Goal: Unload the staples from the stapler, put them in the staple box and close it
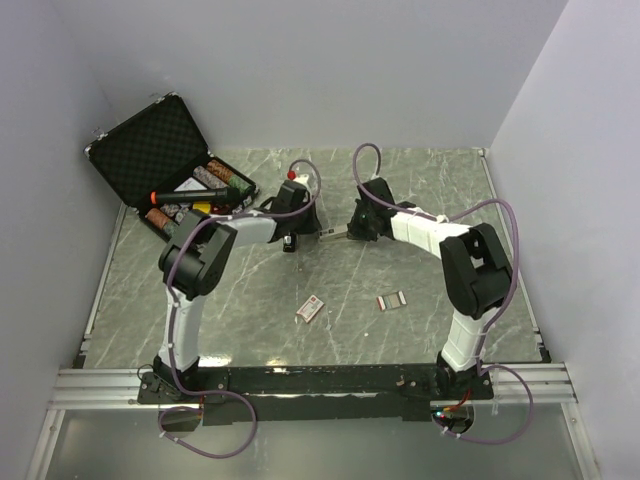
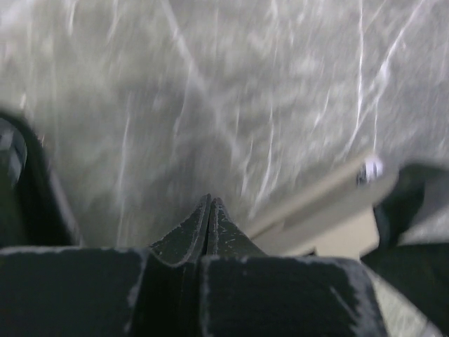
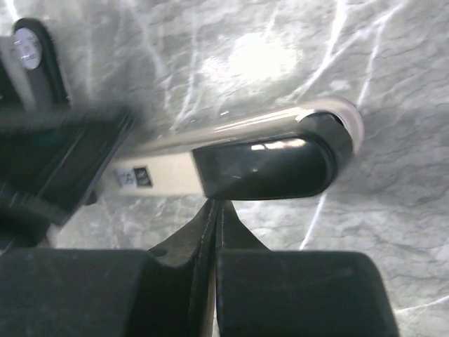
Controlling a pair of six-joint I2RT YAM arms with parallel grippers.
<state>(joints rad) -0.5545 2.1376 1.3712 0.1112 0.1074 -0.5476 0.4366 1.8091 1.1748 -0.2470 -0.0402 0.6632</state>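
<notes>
The stapler point(image 3: 175, 168) is beige with a glossy black end point(image 3: 266, 167) and lies across the right wrist view. In the top view it shows as a thin bar point(image 1: 328, 233) between the two wrists. My right gripper point(image 3: 217, 205) is shut, its tips right against the edge of the black end, with nothing seen between the fingers. My left gripper point(image 2: 209, 203) is shut and empty, low over the marble table; a beige stapler bar point(image 2: 316, 210) runs past it on the right. Any staples inside the stapler are hidden.
An open black case point(image 1: 165, 165) with tools stands at the back left. Two small packets point(image 1: 310, 309) point(image 1: 391, 300) lie on the grey marble table point(image 1: 420, 180) in front of the arms. White walls close in the back and sides.
</notes>
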